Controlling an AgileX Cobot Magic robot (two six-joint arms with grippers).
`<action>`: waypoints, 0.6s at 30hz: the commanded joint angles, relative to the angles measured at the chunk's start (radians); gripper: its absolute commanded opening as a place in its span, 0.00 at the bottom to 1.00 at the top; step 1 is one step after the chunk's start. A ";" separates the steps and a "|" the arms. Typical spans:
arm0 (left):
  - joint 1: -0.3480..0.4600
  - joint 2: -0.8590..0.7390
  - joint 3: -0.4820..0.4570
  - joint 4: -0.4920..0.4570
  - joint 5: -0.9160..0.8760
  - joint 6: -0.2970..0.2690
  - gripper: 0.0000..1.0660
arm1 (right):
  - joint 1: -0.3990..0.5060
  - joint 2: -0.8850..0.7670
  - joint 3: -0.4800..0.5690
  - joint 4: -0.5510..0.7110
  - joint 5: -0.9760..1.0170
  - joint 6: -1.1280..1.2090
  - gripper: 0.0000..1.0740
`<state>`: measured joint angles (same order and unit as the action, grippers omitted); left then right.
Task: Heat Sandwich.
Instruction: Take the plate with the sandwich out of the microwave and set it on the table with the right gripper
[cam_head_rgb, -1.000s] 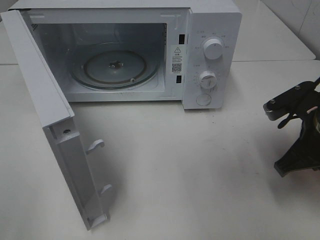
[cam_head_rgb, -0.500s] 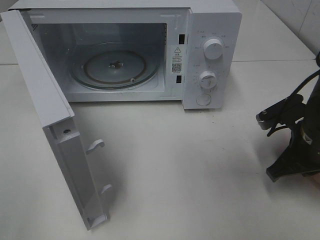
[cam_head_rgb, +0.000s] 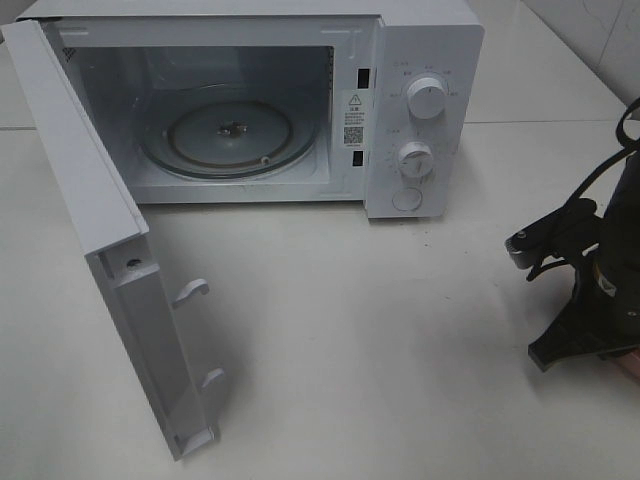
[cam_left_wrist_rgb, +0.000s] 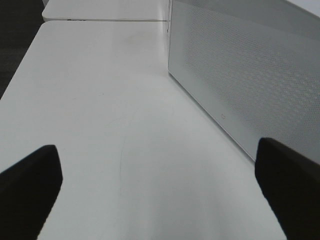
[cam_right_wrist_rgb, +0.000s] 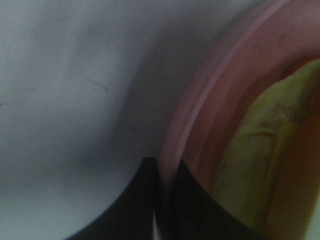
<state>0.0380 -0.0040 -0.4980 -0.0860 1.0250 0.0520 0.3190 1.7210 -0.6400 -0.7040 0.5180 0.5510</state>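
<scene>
In the right wrist view, my right gripper (cam_right_wrist_rgb: 162, 200) is shut on the rim of the pink plate (cam_right_wrist_rgb: 200, 105), one finger on each side of the rim. The sandwich (cam_right_wrist_rgb: 260, 155) lies on that plate and shows as a blurred yellow-green layer. In the exterior high view the right arm is at the far right edge with its gripper (cam_head_rgb: 575, 340) low over the table; there a sliver of the pink plate (cam_head_rgb: 628, 362) shows and the sandwich is hidden. My left gripper (cam_left_wrist_rgb: 160, 200) is open over bare table beside the microwave door (cam_left_wrist_rgb: 240, 75).
The white microwave (cam_head_rgb: 425, 100) stands at the back with its door (cam_head_rgb: 110, 240) swung wide open to the left. Its glass turntable (cam_head_rgb: 230, 135) holds nothing. The white table (cam_head_rgb: 370, 340) stretches between the microwave and the right arm.
The right arm has shifted a little left and down along the table's right edge. The left gripper and the microwave have not moved.
</scene>
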 joint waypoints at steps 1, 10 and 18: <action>-0.006 -0.027 0.004 0.000 0.003 -0.007 0.97 | -0.005 0.002 0.007 -0.020 0.014 0.005 0.07; -0.006 -0.027 0.004 0.000 0.003 -0.007 0.97 | -0.005 0.002 -0.050 0.044 0.094 -0.009 0.36; -0.006 -0.027 0.004 0.000 0.003 -0.007 0.97 | -0.004 -0.055 -0.075 0.113 0.115 -0.074 0.59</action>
<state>0.0380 -0.0040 -0.4980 -0.0860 1.0250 0.0520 0.3190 1.6920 -0.7100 -0.6020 0.6270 0.5030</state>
